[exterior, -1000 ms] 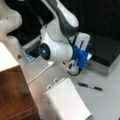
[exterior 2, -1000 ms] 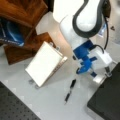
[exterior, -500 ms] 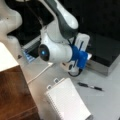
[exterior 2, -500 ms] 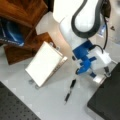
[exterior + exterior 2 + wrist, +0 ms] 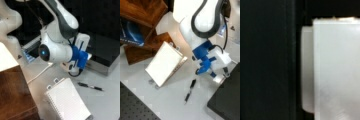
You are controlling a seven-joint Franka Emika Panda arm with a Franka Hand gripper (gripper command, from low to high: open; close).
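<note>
My gripper [image 5: 73, 69] hangs low over the grey table, on a blue mount under the white wrist. It stands close against the edge of a black box [image 5: 105, 50]. In a front view the gripper [image 5: 221, 76] sits beside the same black box [image 5: 227, 100]. A black pen [image 5: 90, 86] lies on the table just to its right and below, apart from it; it shows in a front view as the pen [image 5: 189, 90]. A white notebook [image 5: 67, 102] lies near the bottom, and the notebook [image 5: 163, 63] rests tilted at the left. The wrist view shows only a dark surface and a pale white block [image 5: 337, 70].
Brown wooden furniture [image 5: 12, 92] stands at a front view's bottom left, and wooden shelves [image 5: 142, 15] fill a front view's top left. A white cable [image 5: 40, 73] runs across the table. A dark perforated plate [image 5: 132, 105] lies at the bottom left.
</note>
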